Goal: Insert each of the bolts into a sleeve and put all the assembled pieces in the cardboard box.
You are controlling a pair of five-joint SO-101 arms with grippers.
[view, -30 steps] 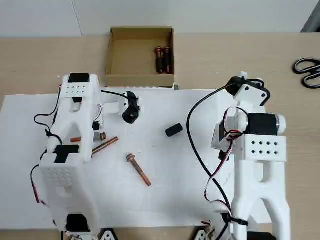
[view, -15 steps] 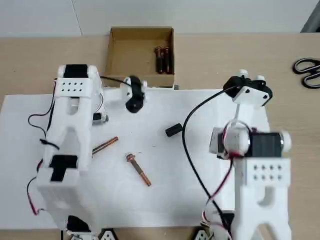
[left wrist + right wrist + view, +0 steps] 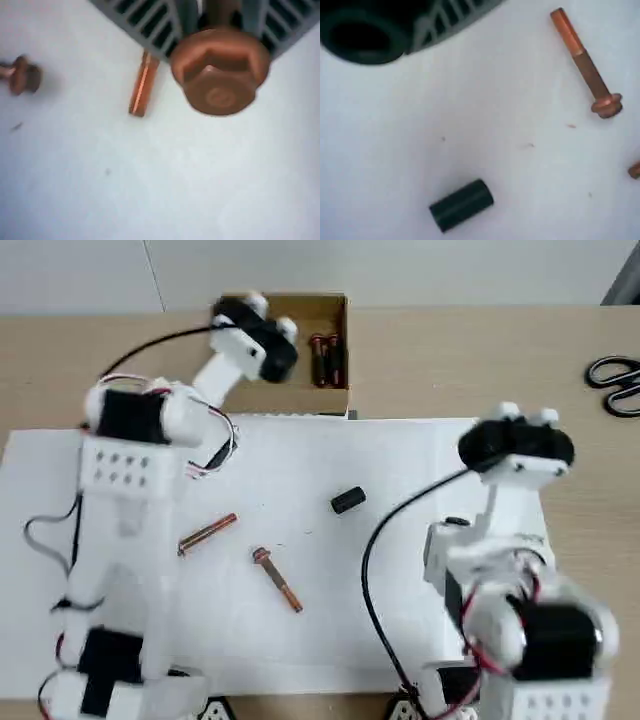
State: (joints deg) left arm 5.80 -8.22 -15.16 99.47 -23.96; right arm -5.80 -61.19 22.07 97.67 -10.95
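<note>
Hidden at the left tool: in the high view the left gripper (image 3: 262, 340) hangs over the white sheet in front of the cardboard box (image 3: 300, 380), its tips covered by its own wrist.
Left grip: clamped on the held bolt (image 3: 218, 75), head toward the wrist camera, between grey ribbed fingers (image 3: 145, 20). The shank is hidden between them, and whether a sleeve sits on it cannot be told.
Right grip: the right gripper (image 3: 515, 440) is closed on the held sleeve (image 3: 362, 32), which is seen end-on and cut off by the frame edge. One ribbed finger (image 3: 450, 20) shows beside it.
Loose sleeve: the loose sleeve (image 3: 348, 500) lies on its side between the two grippers, nearer the right one and touching neither.
Loose bolts: the first loose bolt (image 3: 208, 533) and the second loose bolt (image 3: 277, 580) lie flat, well apart from both grippers, on the left arm's side of the loose sleeve.
In the box: the assembled pieces (image 3: 325, 358) lie side by side well apart from the left gripper.
Cut off: the scissors (image 3: 615, 375) are well apart from the right gripper at the high view's edge. A copper scrap (image 3: 635, 170) is too small to name.
Surface: a white sheet (image 3: 330, 630) on a pale wooden table (image 3: 450, 350).
Room: a pale wall (image 3: 400, 270) runs beyond the box.
</note>
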